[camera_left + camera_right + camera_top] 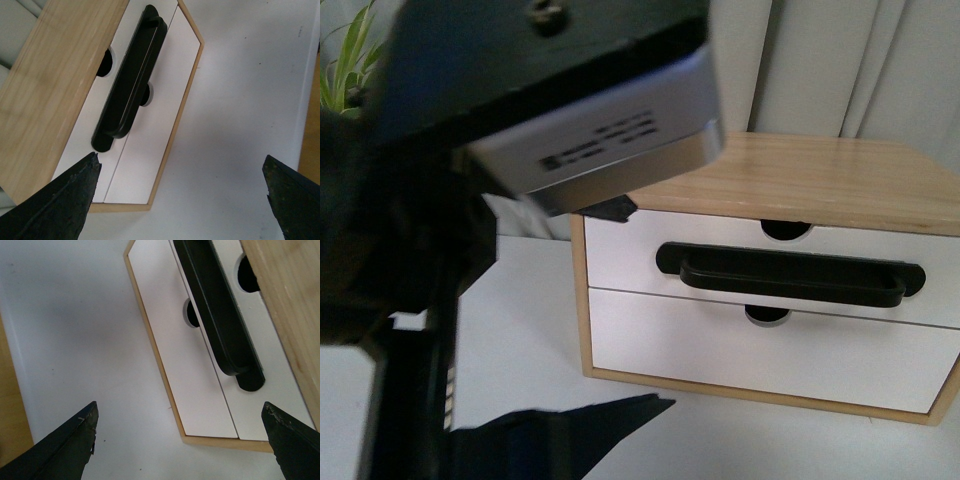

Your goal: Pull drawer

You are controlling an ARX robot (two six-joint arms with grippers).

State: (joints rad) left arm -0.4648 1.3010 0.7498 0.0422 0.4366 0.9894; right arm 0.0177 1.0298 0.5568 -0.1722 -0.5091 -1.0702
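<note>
Left gripper (180, 165) and right gripper (180, 410), both spread wide, holding nothing.
I see the drawer (620, 250) shut flush, its black bar handle (790, 275) clear of both.

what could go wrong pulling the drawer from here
The left hand and right hand are open and off the handle, so a grasp may miss. The cabinet seems to sit loose on the smooth table; pulling might drag it instead of opening the drawer.
</note>
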